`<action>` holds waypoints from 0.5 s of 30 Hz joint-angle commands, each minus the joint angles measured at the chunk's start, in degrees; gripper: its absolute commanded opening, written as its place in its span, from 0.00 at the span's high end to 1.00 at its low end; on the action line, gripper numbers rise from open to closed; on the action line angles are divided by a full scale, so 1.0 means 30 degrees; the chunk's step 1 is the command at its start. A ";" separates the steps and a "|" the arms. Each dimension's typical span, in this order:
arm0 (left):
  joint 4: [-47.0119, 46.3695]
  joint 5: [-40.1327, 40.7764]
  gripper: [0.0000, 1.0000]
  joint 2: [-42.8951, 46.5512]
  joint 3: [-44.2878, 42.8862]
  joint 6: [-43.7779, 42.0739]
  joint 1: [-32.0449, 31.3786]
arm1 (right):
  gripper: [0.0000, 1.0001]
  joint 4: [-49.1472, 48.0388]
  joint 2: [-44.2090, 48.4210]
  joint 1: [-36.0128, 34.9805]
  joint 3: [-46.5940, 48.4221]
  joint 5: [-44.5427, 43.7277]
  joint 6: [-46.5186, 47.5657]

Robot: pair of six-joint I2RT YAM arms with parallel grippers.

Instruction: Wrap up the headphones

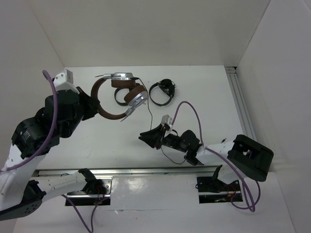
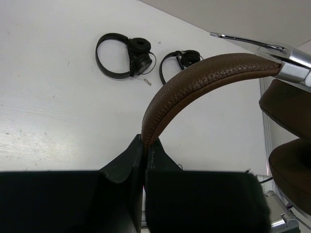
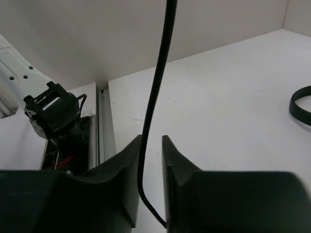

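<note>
Table: white, walled on 3 sides.

Headphones: far-left part of table, brown headband arcing toward L arm, silver earcups pointing toward back centre. Earcups hang clear of table.

L gripper: closed tight on headband, pinching it edge-on betw. both fingers.

R gripper: near centre, well apart from earcups; fingers part-open w/ narrow gap.

Black headset and second black headset: lying flat just beyond headphones.

Cable: thin, black, runs from headphones down through R gripper gap, not visibly clamped.
</note>
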State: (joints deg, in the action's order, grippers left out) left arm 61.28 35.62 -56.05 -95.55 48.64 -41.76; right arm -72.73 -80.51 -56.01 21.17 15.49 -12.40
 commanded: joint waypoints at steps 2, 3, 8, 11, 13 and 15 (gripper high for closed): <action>-0.1587 0.1575 1.00 -0.0154 -0.1198 0.1362 0.0062 | 0.83 -0.1861 -0.0204 -0.0460 -0.0347 -0.0121 0.0092; -0.1355 0.1778 1.00 -0.0357 -0.1198 0.1567 0.0062 | 0.94 -0.1628 -0.0204 -0.0461 -0.0347 -0.0123 0.0092; -0.1353 0.2396 1.00 -0.0359 -0.1022 0.2475 0.0062 | 1.00 -0.0864 -0.0204 -0.0813 -0.0142 -0.0562 0.0267; -0.1353 0.3272 1.00 -0.0185 -0.0467 0.3441 0.0062 | 0.96 -0.0632 -0.0380 -0.1194 0.0032 -0.1379 0.0499; -0.1179 0.4555 1.00 -0.0183 0.0206 0.4318 0.0062 | 0.96 0.0974 -0.0206 -0.2507 0.0383 -0.3248 0.1520; -0.1003 0.5409 1.00 -0.0357 0.0675 0.4906 0.0062 | 1.00 0.2789 -0.0001 -0.3649 0.1407 -0.7156 0.2227</action>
State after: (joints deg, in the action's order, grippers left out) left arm 62.57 44.88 -57.52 -94.35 56.36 -41.76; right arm -69.80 -80.93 -62.92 21.54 7.22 -10.09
